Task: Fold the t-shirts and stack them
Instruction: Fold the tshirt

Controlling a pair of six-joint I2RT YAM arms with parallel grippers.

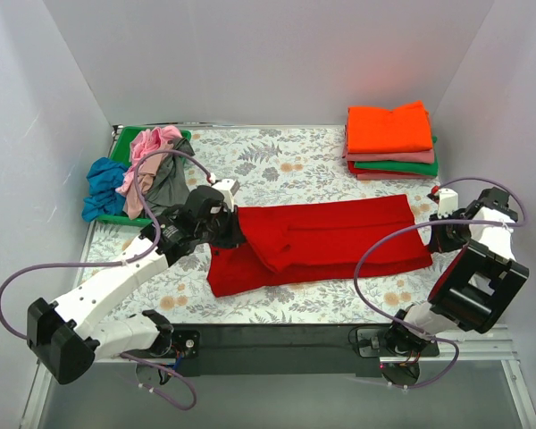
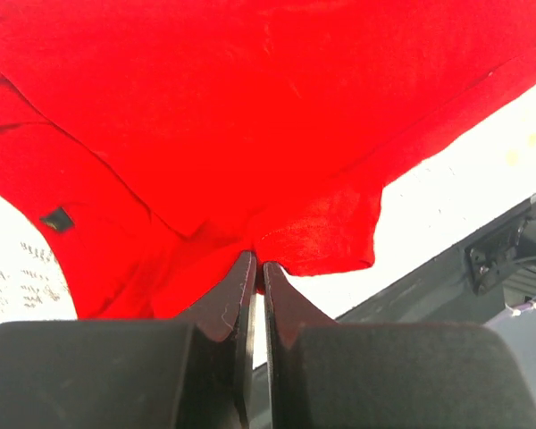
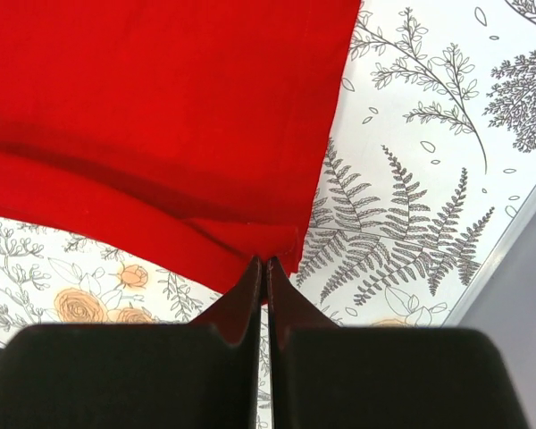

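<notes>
- I see L gripper [image 2: 257, 268] clamped tight on red shirt [image 1: 330, 234], left end.
- R gripper [image 3: 264, 266] pinched closed on shirt's right corner.
- Folded stack [image 1: 390, 141] beyond shirt's right end.

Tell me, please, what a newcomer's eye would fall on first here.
The big red t-shirt lies partly folded mid-table on the floral tablecloth, its ends pinched by the left gripper and right gripper. A folded stack topped in orange sits back right, a crumpled heap back left.
</notes>
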